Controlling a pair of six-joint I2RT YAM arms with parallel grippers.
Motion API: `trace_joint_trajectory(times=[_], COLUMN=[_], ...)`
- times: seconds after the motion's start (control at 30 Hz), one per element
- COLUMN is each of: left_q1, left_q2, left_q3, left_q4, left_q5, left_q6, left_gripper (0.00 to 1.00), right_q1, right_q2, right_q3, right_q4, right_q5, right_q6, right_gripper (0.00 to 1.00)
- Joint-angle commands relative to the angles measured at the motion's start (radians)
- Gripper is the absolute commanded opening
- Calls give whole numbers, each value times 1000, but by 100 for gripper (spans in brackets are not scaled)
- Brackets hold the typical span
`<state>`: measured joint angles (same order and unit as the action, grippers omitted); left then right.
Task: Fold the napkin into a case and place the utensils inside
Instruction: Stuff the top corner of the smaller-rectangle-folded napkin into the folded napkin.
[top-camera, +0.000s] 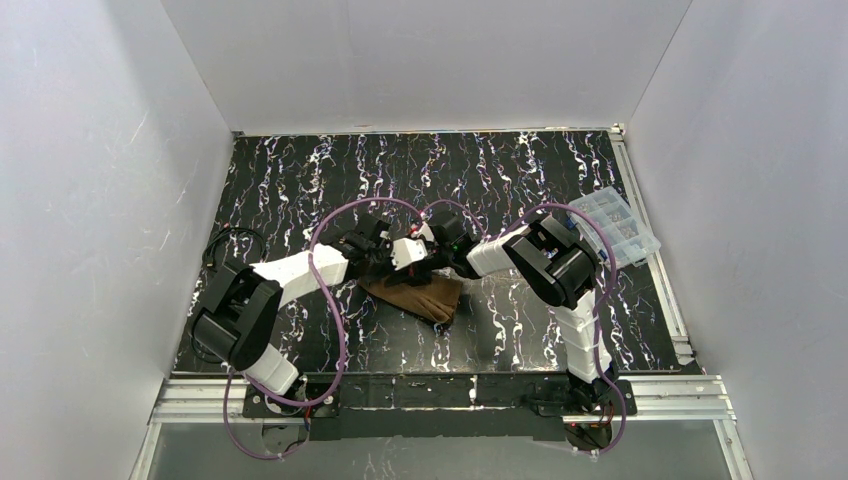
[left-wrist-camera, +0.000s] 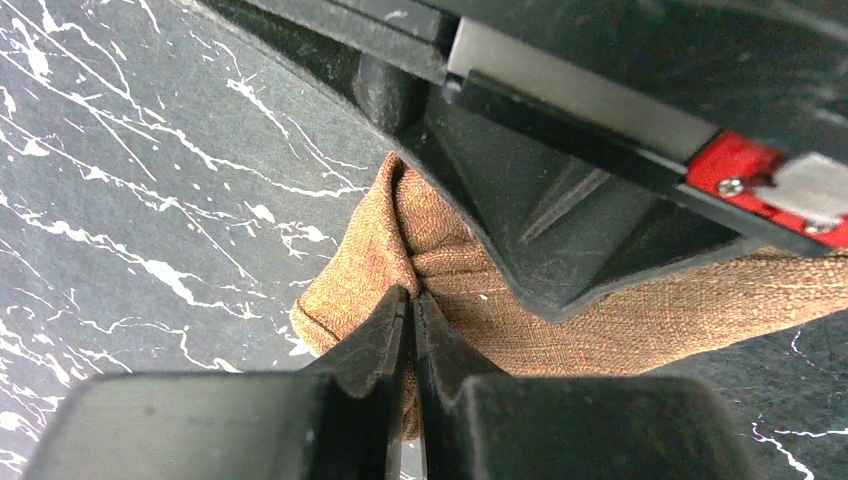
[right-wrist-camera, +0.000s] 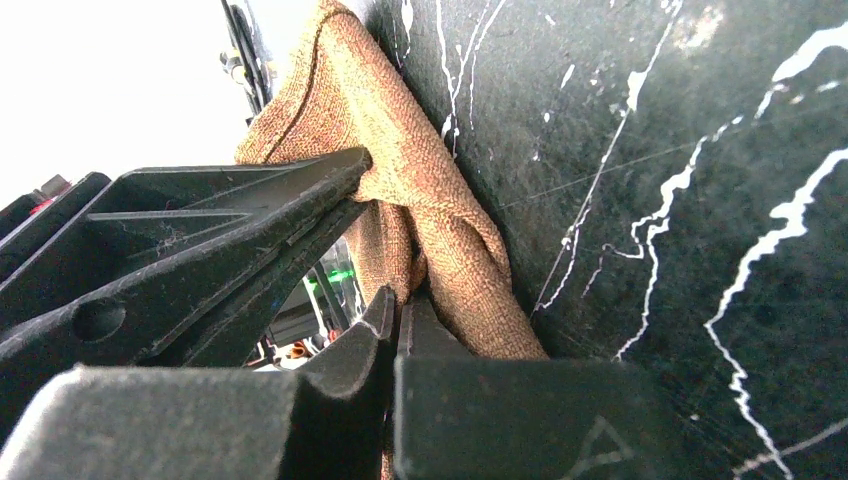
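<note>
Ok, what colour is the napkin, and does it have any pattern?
The napkin is plain orange-brown with a coarse weave and no print. It shows best in the left wrist view.

The surface (top-camera: 300, 180) is black, streaked all over with white marble-like veins. A brown woven napkin (top-camera: 415, 298) lies bunched and folded around its middle. Well apart from it, a clear plastic compartment box (top-camera: 615, 225) sits at the right edge, overlapping the metal rail (top-camera: 665, 290).

Napkin (left-wrist-camera: 640, 320) rust-brown, woven look. Table (top-camera: 300, 180) blk w/ white marble-type streaks. Arms (top-camera: 300, 268) white & blk; walls (top-camera: 100, 200) pale grey.
</note>
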<state>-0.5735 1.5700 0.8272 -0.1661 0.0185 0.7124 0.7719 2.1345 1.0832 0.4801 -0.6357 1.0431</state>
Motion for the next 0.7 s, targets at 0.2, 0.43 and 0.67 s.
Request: trace_joint_trajectory(times=[0.2,0.43,0.67], left_q1=[21,21,50], left_q2=[-31,-11,-19], left_q3=[48,62,122], left_q4=[-107,-95,-154], left_q5=[-49,-54,-21], left_q6=[-41,-43,-117], left_gripper=[8,0,0], right_q1=[15,14,15], right_q2=[-7,-13,2], right_q3=[-4,-7,-24], right_q4=[-56,-59,-49], right_q5=[-32,-29,-26], right_q6=[-3,1,6], right_gripper=[1,1,1])
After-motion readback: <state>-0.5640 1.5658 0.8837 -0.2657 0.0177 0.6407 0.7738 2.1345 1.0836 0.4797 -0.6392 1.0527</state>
